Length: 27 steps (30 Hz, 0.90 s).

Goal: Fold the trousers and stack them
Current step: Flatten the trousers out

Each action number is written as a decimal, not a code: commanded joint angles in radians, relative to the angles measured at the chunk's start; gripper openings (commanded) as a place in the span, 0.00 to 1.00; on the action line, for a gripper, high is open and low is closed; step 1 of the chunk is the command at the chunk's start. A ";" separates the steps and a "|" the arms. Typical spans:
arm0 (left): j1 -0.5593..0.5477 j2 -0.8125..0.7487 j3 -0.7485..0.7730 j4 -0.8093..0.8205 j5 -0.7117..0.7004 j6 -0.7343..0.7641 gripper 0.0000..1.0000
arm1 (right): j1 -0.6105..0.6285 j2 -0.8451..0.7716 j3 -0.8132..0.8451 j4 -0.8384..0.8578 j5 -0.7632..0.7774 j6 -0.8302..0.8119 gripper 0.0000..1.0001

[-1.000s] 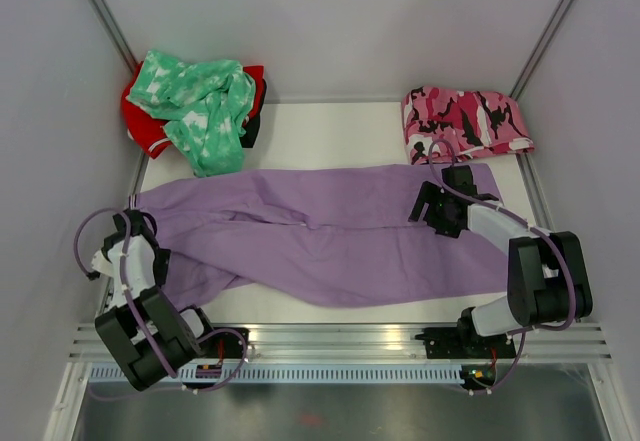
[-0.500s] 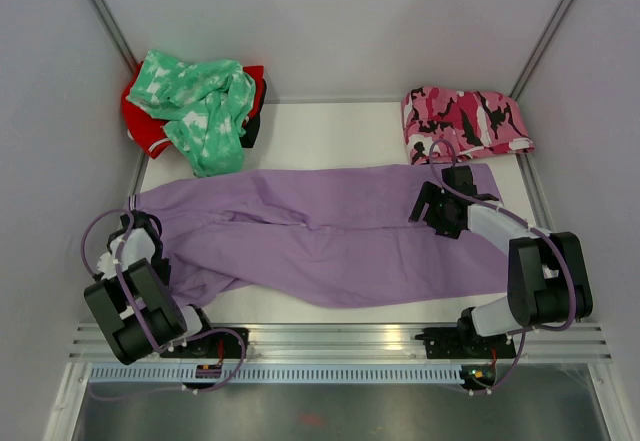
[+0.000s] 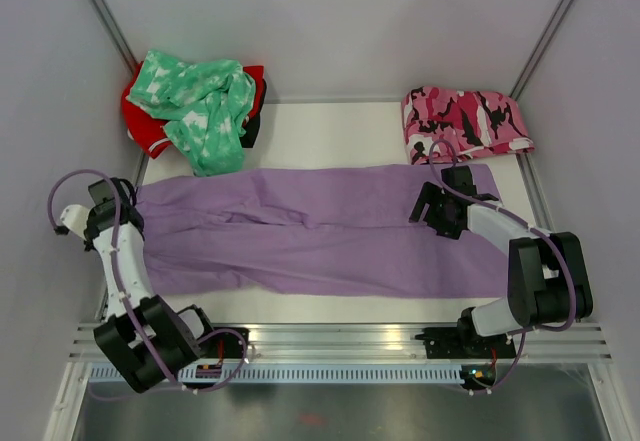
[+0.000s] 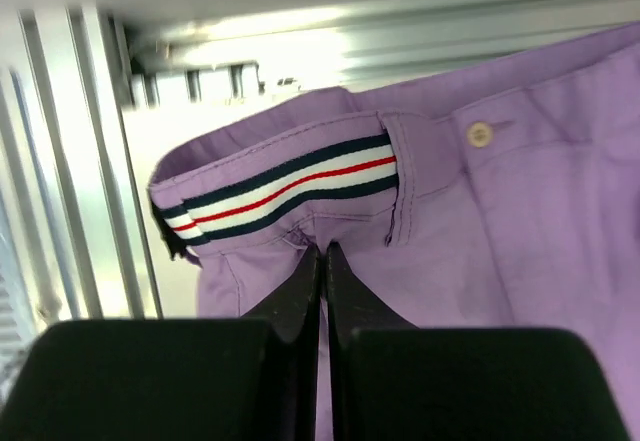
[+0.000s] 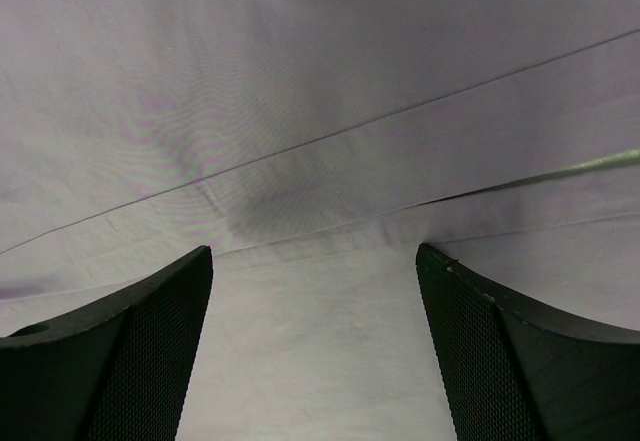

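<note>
Left end effector tight on trousers

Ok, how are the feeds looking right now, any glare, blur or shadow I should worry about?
Top external: evenly lit and sharp, the trousers read true lilac. Left wrist: the metal rail blows out white, the striped waistband is crisp, the fingers are dark and soft. Right wrist: very close, cloth washed greyish, a soft shadow above the open right gripper.

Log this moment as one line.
left gripper: shut on trousers below waistband | right gripper: open over trousers | trousers: spread flat, unfolded
</note>
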 commanded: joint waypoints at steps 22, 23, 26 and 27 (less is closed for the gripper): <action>-0.328 -0.216 0.116 0.117 0.514 0.342 0.84 | -0.033 -0.001 0.098 -0.048 0.152 -0.055 0.92; -0.405 -0.191 0.114 0.136 0.491 0.336 0.82 | -0.049 -0.021 0.111 -0.040 0.152 -0.058 0.92; -0.672 -0.061 0.135 0.190 0.397 0.311 0.80 | -0.149 -0.047 0.153 0.006 0.153 -0.078 0.91; -0.746 0.013 0.166 0.217 0.397 0.311 0.79 | -0.161 -0.043 0.164 0.024 0.156 -0.113 0.91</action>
